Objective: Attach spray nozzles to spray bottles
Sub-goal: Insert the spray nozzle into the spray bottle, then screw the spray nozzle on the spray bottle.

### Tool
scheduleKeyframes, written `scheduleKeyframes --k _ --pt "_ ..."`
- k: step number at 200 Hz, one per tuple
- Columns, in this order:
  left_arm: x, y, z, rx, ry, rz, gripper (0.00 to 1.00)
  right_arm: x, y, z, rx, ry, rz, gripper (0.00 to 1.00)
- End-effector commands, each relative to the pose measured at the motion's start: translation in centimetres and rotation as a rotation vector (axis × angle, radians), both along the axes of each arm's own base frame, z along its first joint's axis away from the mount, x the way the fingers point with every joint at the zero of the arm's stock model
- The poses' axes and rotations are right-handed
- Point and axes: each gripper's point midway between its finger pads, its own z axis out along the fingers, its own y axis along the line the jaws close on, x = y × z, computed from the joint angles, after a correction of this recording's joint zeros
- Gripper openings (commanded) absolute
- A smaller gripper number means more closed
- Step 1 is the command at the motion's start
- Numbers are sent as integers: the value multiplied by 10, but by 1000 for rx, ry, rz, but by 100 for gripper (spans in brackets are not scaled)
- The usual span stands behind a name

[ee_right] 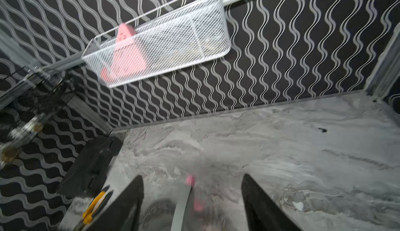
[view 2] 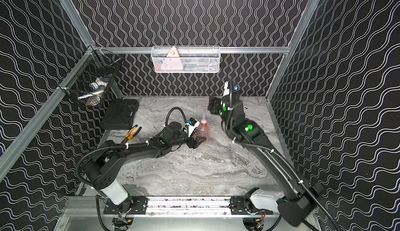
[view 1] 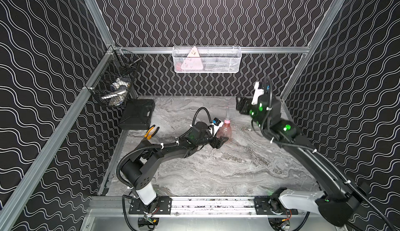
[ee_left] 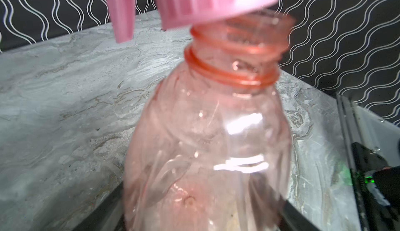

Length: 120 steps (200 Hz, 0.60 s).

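Pink translucent bottle (ee_left: 207, 143) in left gripper (view 1: 220, 142), nozzle collar (ee_left: 212, 0) seemingly loose atop.

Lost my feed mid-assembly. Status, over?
Left gripper shut on upright bottle. Right gripper open, empty, raised clear. Nozzle sits crooked on top, not screwed down. Nothing in the way.

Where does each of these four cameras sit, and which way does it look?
Top views: twin eyes high above the front, looking down over the marble table; both arms show, left tool and right tool.
Left wrist: on the left arm, close on the spray bottle and pink spray nozzle; dark finger edges show.
Right wrist: on the right arm, facing the back wall's white basket; two spread fingers show.
Shared: that basket also shows in both top views.
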Motion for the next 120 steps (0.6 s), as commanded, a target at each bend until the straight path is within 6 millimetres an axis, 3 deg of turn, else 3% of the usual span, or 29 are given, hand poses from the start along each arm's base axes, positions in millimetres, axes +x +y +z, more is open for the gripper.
scheduleKeyframes --k 1,24,50,75,120 --pt "3 -9 18 -6 -126 -32 55 -1 -2 -63 -6 415 127 82" --pt "-10 -15 21 -25 -96 -104 55 15 -4 -83 -32 500 197 86" --pt "-16 -17 23 -37 -90 -135 54 33 9 -75 139 447 315 86" --pt "-15 -14 15 13 -96 -120 53 26 35 -82 95 483 404 84" --pt "-5 -8 12 69 -105 -72 52 3 42 -131 -194 621 355 84"
